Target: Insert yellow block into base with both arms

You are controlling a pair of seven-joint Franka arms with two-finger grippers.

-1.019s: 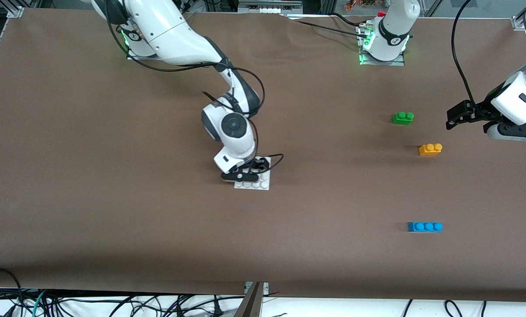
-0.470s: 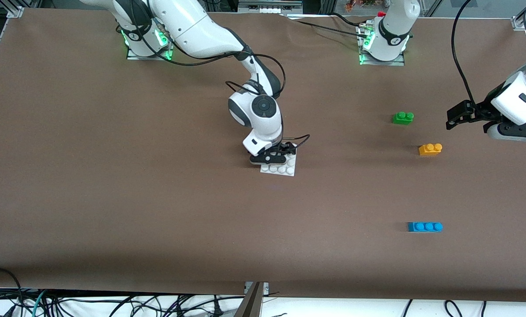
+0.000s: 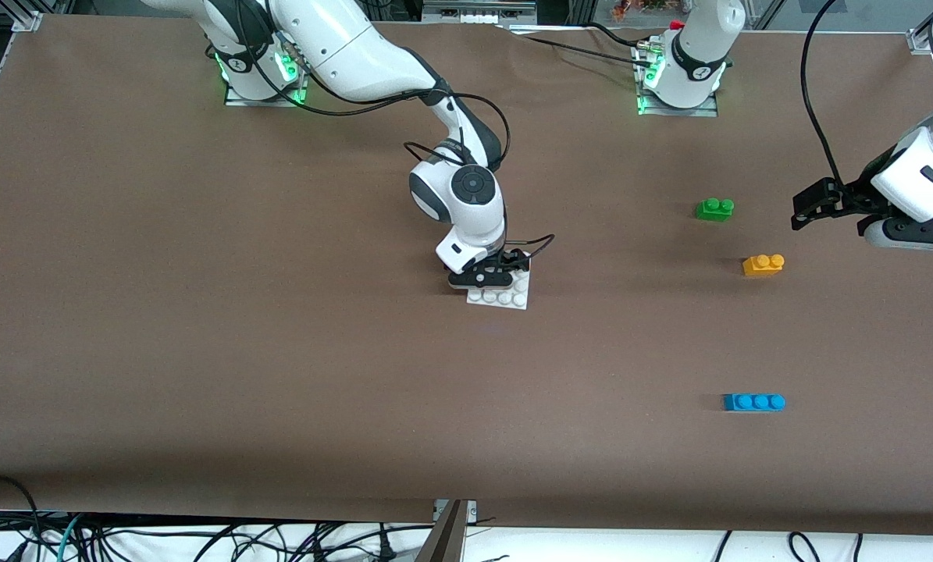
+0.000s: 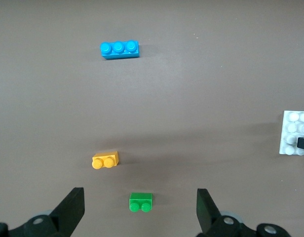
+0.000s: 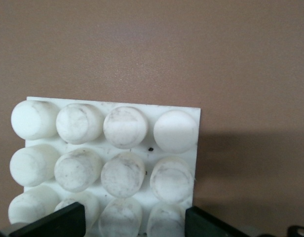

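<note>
The yellow block (image 3: 763, 265) lies on the table toward the left arm's end, nearer to the front camera than the green brick; it also shows in the left wrist view (image 4: 105, 160). The white studded base (image 3: 500, 297) is mid-table, touched at one edge by my open right gripper (image 3: 488, 277), whose fingers rest among the studs of the base (image 5: 107, 148) in the right wrist view, the gripper (image 5: 134, 224) low in that view. My left gripper (image 3: 806, 211) is open and empty, hovering beside the green brick; in its wrist view (image 4: 139, 195) the jaws stand wide apart. The base's edge (image 4: 292, 133) shows there too.
A green two-stud brick (image 3: 715, 209) lies close to the yellow block, also in the left wrist view (image 4: 141, 201). A blue three-stud brick (image 3: 754, 402) lies nearer to the front camera, also in the left wrist view (image 4: 120, 49). Brown table cover throughout.
My right gripper has moved the base toward the left arm's end of the table and away from the front camera. The left arm and the bricks have not moved.
</note>
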